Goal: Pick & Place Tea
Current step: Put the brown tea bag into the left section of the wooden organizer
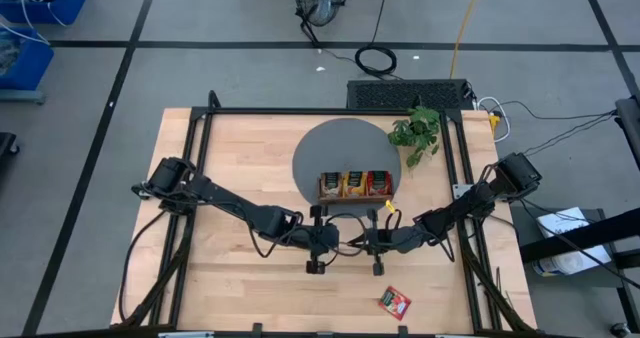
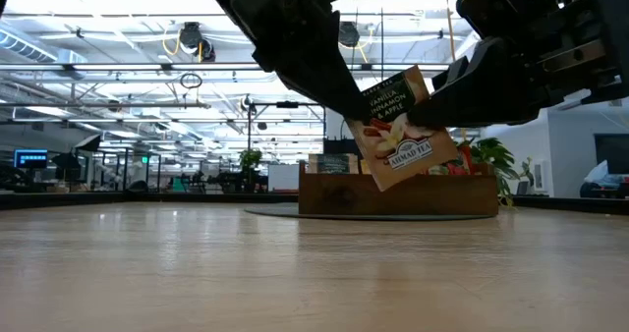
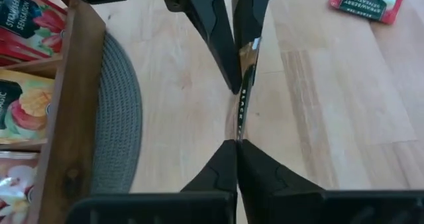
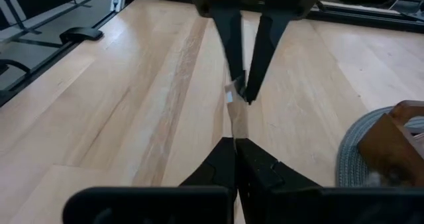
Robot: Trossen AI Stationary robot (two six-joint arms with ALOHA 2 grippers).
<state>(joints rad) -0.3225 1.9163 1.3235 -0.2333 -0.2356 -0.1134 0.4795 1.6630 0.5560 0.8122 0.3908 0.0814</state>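
A pale beige tea sachet (image 2: 398, 126) with a dark green label hangs in the air near the table's middle, held between both grippers. My left gripper (image 3: 236, 143) is shut on it from the table's left, and my right gripper (image 4: 235, 142) from the right. In the high view the two grippers (image 1: 338, 244) (image 1: 364, 245) meet just in front of the wooden tray (image 1: 322, 189). The tray holds more sachets (image 1: 354, 183). A red sachet (image 1: 394, 302) lies flat on the table near the front edge. My left gripper pinches the sachet's left edge (image 3: 239, 132) between its two fingers, coming slanting down from the table's left. The sachet stands on edge, tilted, clear of the table. My right gripper pinches the sachet's opposite edge (image 4: 234, 132) between its two fingers, coming nearly level from the table's right. The sachet spans the short gap between the two grippers, above the wood.
The tray stands on a round grey mat (image 1: 330, 148) at the table's far middle. A small green plant (image 1: 418, 130) stands to the mat's right. Bare wood (image 1: 240, 288) lies in front of the arms.
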